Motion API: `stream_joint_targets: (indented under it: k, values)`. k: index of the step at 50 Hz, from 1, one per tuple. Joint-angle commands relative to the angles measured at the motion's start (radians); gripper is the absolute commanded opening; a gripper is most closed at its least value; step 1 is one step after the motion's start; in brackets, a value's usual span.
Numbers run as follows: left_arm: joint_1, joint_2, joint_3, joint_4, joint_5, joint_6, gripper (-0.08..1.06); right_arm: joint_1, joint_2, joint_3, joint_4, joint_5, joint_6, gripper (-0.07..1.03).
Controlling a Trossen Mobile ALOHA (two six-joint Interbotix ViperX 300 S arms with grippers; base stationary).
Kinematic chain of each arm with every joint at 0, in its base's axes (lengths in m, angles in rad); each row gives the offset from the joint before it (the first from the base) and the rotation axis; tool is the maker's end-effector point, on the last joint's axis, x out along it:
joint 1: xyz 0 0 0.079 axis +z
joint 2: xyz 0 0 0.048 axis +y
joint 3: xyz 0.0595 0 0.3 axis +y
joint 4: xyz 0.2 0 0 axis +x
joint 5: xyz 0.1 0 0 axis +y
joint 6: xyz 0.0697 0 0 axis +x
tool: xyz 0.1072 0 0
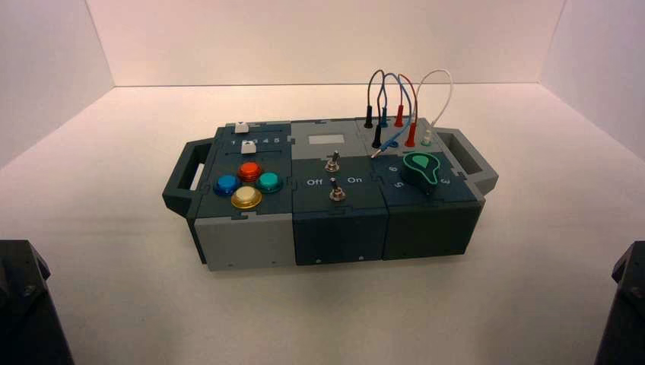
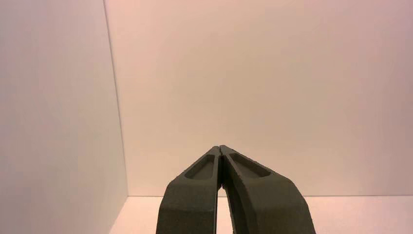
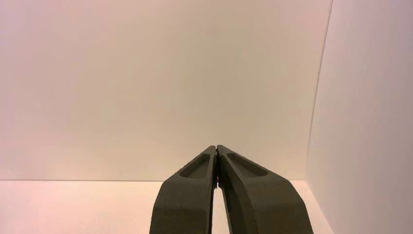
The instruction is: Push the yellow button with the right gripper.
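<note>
The yellow button (image 1: 246,198) sits nearest the front in a cluster of four on the box's left part, with the red-orange button (image 1: 249,170) behind it, a blue one (image 1: 226,185) to its left and a teal one (image 1: 268,181) to its right. My right gripper (image 3: 215,146) is shut with nothing in it and faces the bare back wall; the box does not show in its view. Its arm (image 1: 625,304) is parked at the lower right corner, far from the button. My left gripper (image 2: 220,147) is also shut and empty, its arm (image 1: 27,304) parked at the lower left.
The box (image 1: 327,190) stands mid-table, turned slightly, with dark handles (image 1: 182,179) at both ends. It carries two toggle switches (image 1: 332,162), a teal knob (image 1: 420,169), white sliders (image 1: 246,147) and looping wires (image 1: 395,99). White walls enclose the table on three sides.
</note>
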Motion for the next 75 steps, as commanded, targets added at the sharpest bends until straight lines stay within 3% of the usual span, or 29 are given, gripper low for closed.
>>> stream_joint_targets:
  k: [1,13,19,22,31,34,35,37,40,53,56,63,68,75]
  values:
    - [0.005,0.003,-0.012,-0.002,-0.006,0.003,-0.03,0.003,0.003,-0.023,0.003,-0.006,0.003,-0.02]
    - [0.005,0.006,-0.012,-0.002,0.003,0.003,-0.03,0.025,0.008,-0.021,0.003,0.0,0.005,-0.02]
    - [0.002,0.015,-0.021,-0.002,0.055,0.003,-0.03,0.061,0.023,-0.029,0.005,0.028,0.006,-0.02]
    - [-0.017,0.031,-0.043,-0.003,0.137,0.003,-0.03,0.124,0.046,-0.044,0.005,0.074,0.006,-0.02]
    - [-0.067,0.078,-0.071,-0.003,0.245,0.003,-0.03,0.267,0.117,-0.084,0.005,0.19,0.006,-0.02]
    - [-0.101,0.117,-0.101,-0.003,0.325,0.003,-0.03,0.379,0.178,-0.112,0.005,0.262,0.006,-0.02]
    - [-0.101,0.117,-0.101,-0.003,0.325,0.003,-0.03,0.379,0.178,-0.112,0.005,0.262,0.006,-0.02]
    - [-0.132,0.153,-0.121,-0.003,0.394,0.005,-0.03,0.468,0.239,-0.141,0.005,0.327,0.006,-0.02]
    - [-0.149,0.181,-0.138,-0.003,0.446,0.005,-0.03,0.525,0.288,-0.173,0.006,0.377,0.006,-0.02]
    - [-0.212,0.265,-0.221,-0.003,0.712,0.009,-0.03,0.689,0.468,-0.281,0.021,0.586,0.005,-0.02]
    - [-0.233,0.295,-0.265,-0.005,0.802,0.011,-0.03,0.738,0.526,-0.33,0.023,0.652,0.006,-0.02]
    - [-0.259,0.327,-0.327,-0.003,0.934,0.011,-0.03,0.81,0.607,-0.397,0.034,0.719,0.006,-0.02]
    - [-0.267,0.344,-0.357,-0.003,1.031,0.021,-0.03,0.862,0.67,-0.446,0.066,0.755,0.006,-0.02]
    - [-0.267,0.357,-0.353,-0.002,1.058,0.035,-0.03,0.904,0.747,-0.505,0.089,0.778,0.006,-0.02]
